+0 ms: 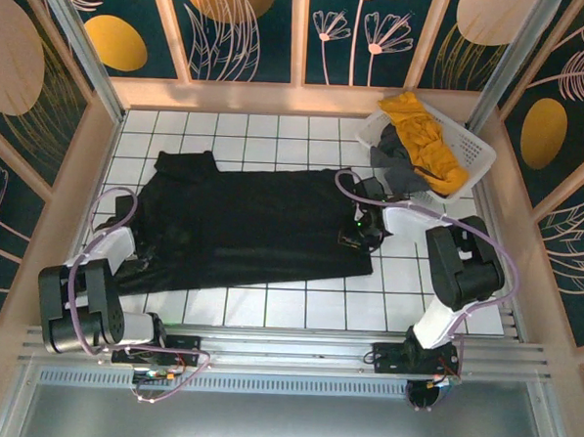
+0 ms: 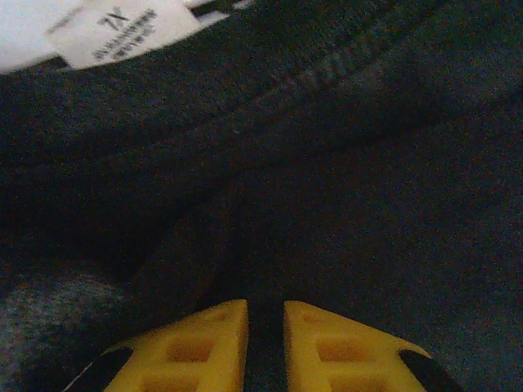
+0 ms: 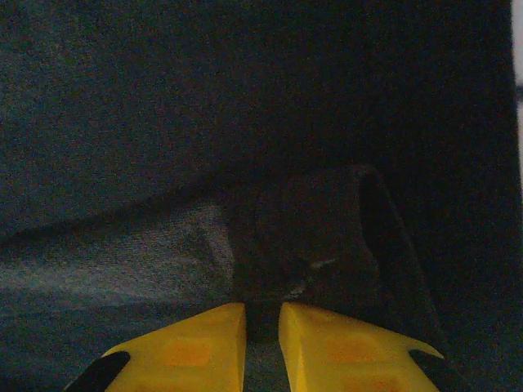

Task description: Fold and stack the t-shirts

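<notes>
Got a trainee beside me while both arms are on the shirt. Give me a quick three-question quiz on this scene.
1. True or false: the black t-shirt lies spread out on the tiled table.
2. Where is the mustard yellow t-shirt? A: in the white basket. B: folded on the black t-shirt. C: flat on bare tiles.
3. Fill in: the left gripper and right gripper each have their fingers part open over ____ cloth.

Key: 1 true; 2 A; 3 black.
</notes>
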